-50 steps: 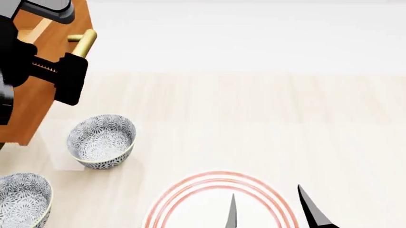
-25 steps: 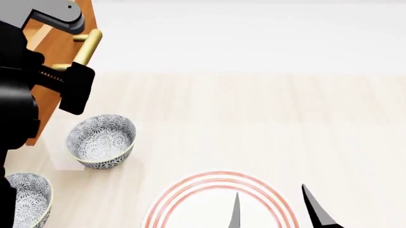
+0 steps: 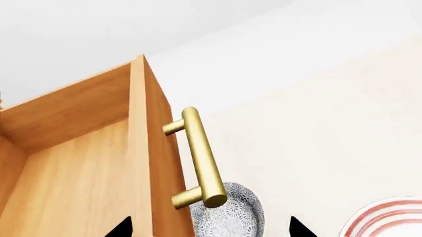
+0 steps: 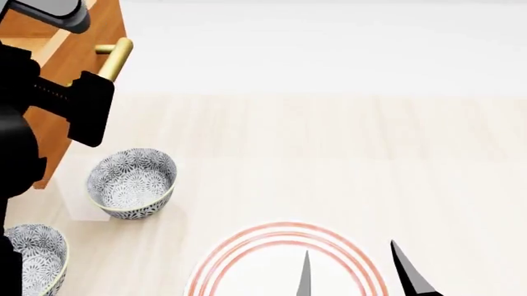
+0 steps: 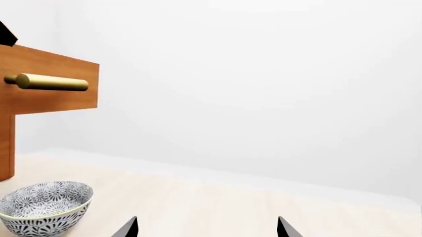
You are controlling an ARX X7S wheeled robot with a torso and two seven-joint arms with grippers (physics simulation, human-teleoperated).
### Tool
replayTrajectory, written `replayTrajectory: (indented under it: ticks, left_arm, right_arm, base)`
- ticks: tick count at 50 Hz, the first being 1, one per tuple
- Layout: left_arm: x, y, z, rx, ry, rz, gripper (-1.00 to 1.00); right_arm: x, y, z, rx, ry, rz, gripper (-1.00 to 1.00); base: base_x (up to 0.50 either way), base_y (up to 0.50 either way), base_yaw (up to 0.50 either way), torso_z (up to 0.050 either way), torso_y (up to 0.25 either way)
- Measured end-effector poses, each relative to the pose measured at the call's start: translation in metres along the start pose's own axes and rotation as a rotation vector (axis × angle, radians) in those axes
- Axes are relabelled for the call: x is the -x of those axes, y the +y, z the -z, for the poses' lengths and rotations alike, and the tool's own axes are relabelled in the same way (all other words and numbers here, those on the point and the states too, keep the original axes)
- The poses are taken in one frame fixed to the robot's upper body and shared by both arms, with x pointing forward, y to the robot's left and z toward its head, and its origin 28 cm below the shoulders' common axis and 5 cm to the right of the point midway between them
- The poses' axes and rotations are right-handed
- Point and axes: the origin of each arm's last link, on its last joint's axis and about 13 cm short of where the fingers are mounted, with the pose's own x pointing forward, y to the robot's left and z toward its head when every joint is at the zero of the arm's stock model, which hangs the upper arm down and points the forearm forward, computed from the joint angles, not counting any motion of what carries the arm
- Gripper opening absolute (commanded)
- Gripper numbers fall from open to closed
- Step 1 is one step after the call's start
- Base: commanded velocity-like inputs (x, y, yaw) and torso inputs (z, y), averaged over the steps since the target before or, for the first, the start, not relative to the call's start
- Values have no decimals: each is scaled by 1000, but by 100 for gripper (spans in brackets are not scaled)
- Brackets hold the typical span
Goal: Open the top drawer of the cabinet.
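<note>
**Operator:** Black fingertips of the left pincer [image 3: 207, 228] sit wide apart, holding nothing. The brass handle [image 3: 199, 158] lies ahead, between the two tips but not in contact. Confirm the target.

**Supervisor:** Target confirmed. The handle belongs to the top drawer [image 3: 153, 148] of the cabinet [image 4: 58, 74], which stands at the left of the bench [image 4: 346, 142]. From the left wrist view, the drawer front stands proud of the carcass and bare wood interior shows behind it, so judge the drawer as partly drawn out.

**Operator:** State of the right pincer [image 4: 358, 271]?

**Supervisor:** Its two tips are spread and empty, over the red-ringed plate [image 4: 284, 259]. It is well apart from the cabinet and takes no part in this step.

**Operator:** Procedure for the pull?

**Supervisor:** Advance the left pincer until the bar sits fully between the fingers, near its middle, between the two posts. Close across the bar's width. Pull straight along the drawer's travel; a skewed pull is likely to bind the slide or roll the round bar out of the grip.

**Operator:** Hazards?

**Supervisor:** One patterned bowl [image 4: 132, 182] stands on the bench just beside the cabinet foot, another [image 4: 33, 259] nearer the robot. Keep the arm above both.
</note>
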Motion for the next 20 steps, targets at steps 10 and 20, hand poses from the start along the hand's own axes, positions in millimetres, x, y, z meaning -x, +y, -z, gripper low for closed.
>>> replayTrajectory:
  ticks: [10, 20]
  left_arm:
    - [26, -6, 13, -14, -171, 41, 100]
    - [60, -17, 46, 1, -421, 4, 100]
  right_arm:
    - [0, 0, 0, 0, -3, 7, 100]
    - [-1, -3, -1, -2, -11, 31, 100]
  base:
    - [0, 0, 0, 0, 0]
    - [0, 0, 0, 0, 0]
